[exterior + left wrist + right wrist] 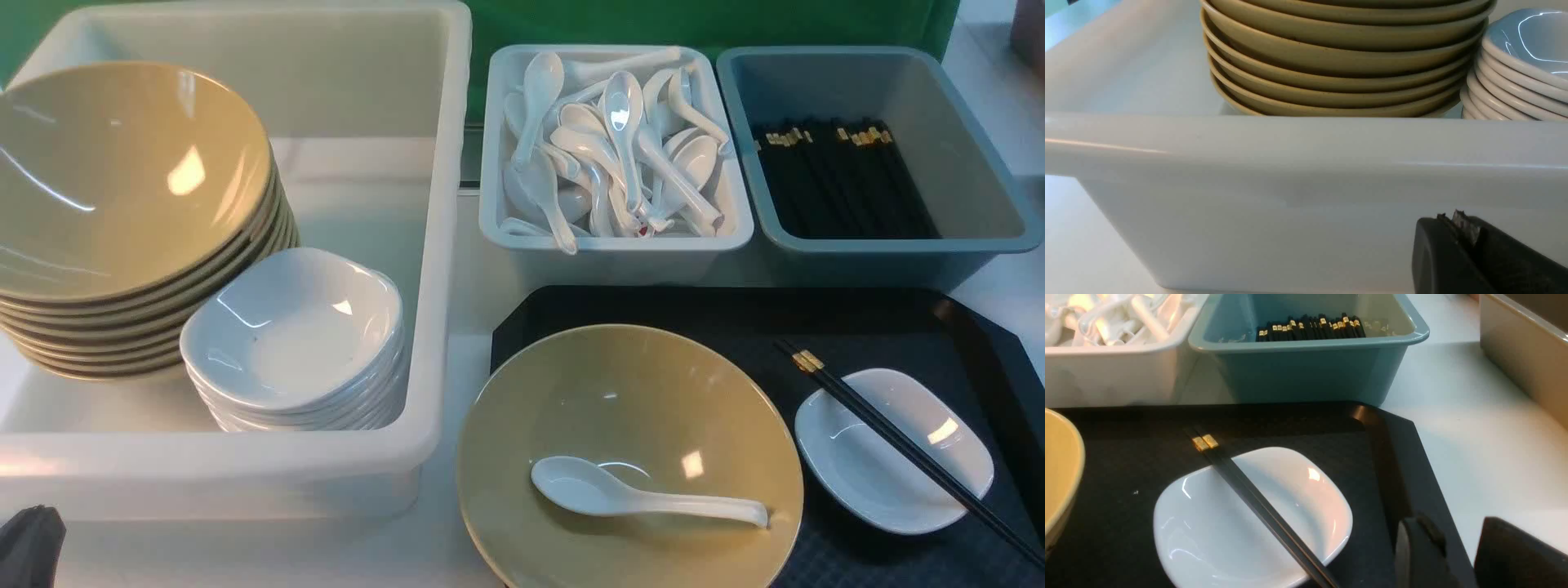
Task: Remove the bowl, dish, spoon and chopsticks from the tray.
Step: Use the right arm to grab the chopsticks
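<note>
On black diamond-textured plastic tray (pixel 857 327), wide glossy mustard-yellow bowl (pixel 629 392) at left edge cradling white ceramic soup spoon (pixel 620 494), black gold-banded chopsticks (pixel 890 437) lying across small white rounded-square dish (pixel 865 465) near right edge; left gripper (pixel 1466 237) pressed closed, empty; right gripper (pixel 1457 539) parted, empty.

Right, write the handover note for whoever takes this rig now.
Left hand: shut, empty, facing the white tub wall.
Right hand: open, empty, by the tray right edge, near the dish.
On the tray: bowl with the spoon lying in it; dish with the chopsticks resting across it.
Done: nothing removed yet.
Left: all four pieces.
</note>
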